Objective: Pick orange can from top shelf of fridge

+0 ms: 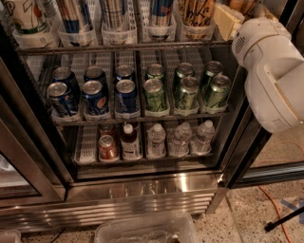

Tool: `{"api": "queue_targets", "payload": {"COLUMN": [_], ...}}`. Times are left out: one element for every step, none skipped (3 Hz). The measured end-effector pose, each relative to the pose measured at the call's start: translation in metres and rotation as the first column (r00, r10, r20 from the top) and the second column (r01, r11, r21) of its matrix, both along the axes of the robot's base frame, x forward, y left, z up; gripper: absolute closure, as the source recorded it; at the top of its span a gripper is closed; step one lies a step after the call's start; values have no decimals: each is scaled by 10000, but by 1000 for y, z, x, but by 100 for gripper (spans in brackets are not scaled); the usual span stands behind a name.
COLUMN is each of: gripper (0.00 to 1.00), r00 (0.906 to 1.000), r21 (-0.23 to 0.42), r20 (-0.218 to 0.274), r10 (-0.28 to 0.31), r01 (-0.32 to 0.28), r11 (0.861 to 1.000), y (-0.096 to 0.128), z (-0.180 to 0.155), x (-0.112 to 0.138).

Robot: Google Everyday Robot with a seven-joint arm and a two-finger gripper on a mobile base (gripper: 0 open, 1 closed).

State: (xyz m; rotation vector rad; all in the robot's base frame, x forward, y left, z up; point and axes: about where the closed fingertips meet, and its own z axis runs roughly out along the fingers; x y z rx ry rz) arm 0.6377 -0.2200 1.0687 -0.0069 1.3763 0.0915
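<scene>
Fridge (142, 190) top shelf (123, 46), right edge: gripper (227, 20) beside orange can (197, 12).

The tall orange-gold can (197, 11) stood upright at the right end of the grey wire top shelf (118, 47), my tool (227, 22) just beside it.

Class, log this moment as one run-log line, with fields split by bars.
stage: reach | gripper: level with top shelf, just in front of orange can | orange can: upright in its tray, not yet lifted
</scene>
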Motion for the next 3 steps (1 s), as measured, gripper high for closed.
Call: {"api": "queue_targets", "payload": {"gripper": [26, 26, 36], "r00": [9995, 9995, 9995], "r21": [11, -25, -25], "r20": [-229, -188, -188], "r10": [-222, -240, -239], "r01": [222, 239, 239], "r11": [9998, 9997, 9997], "y": [-5, -4, -4], "z": [-9, -10, -10], "x": [18, 21, 21]}}
